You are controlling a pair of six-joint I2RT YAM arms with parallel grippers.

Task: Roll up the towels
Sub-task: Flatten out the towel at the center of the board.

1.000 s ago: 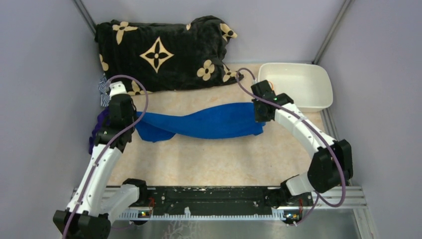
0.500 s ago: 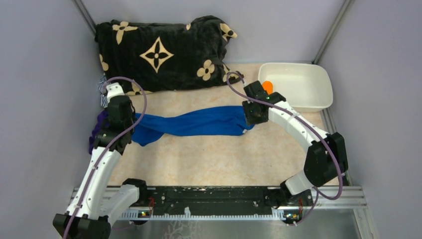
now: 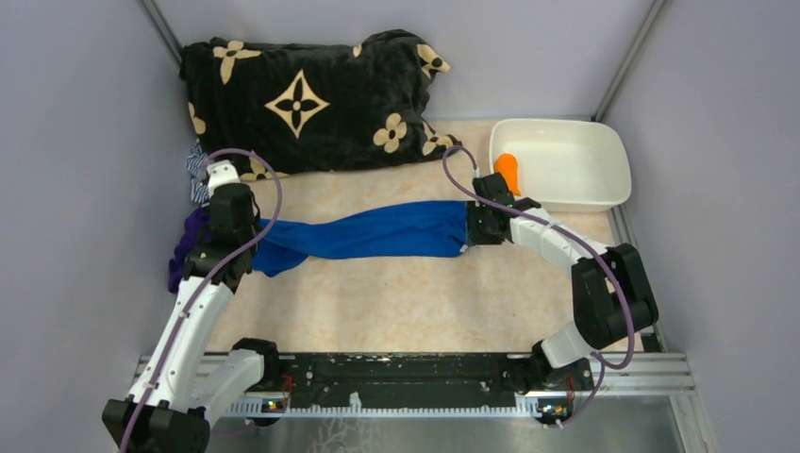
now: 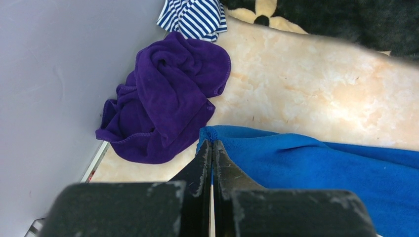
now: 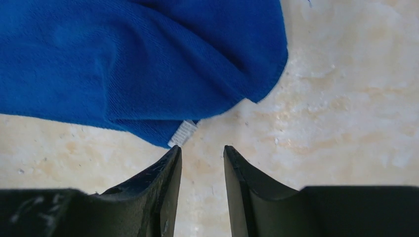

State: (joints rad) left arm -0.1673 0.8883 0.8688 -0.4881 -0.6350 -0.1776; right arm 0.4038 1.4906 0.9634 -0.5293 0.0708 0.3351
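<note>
- My left gripper [image 4: 212, 144] has its fingers pressed together on the corner hem of the blue towel [image 3: 377, 231]. I judge it pins that end so the cloth lies stretched.
- My right gripper [image 5: 201, 150] is spread part-way with nothing between its fingers. It sits low over the table [image 3: 396, 293], just short of the towel's other end, where a white tag [image 5: 183, 132] shows.
- The blue towel runs as a long twisted band between my 2 grippers and is not yet rolled.
- The orange towel [image 3: 508, 170] sits in the white tub [image 3: 618, 160] at the far right, well apart from the blue one.
- A purple cloth [image 4: 163, 98] and a striped cloth [image 4: 195, 17] bunch by the left wall, and a black blanket [image 3: 302, 94] lies along the back.
- Nothing lies on the blue towel. The purple cloth, just beside my left gripper, is the 1 thing I could snag.
</note>
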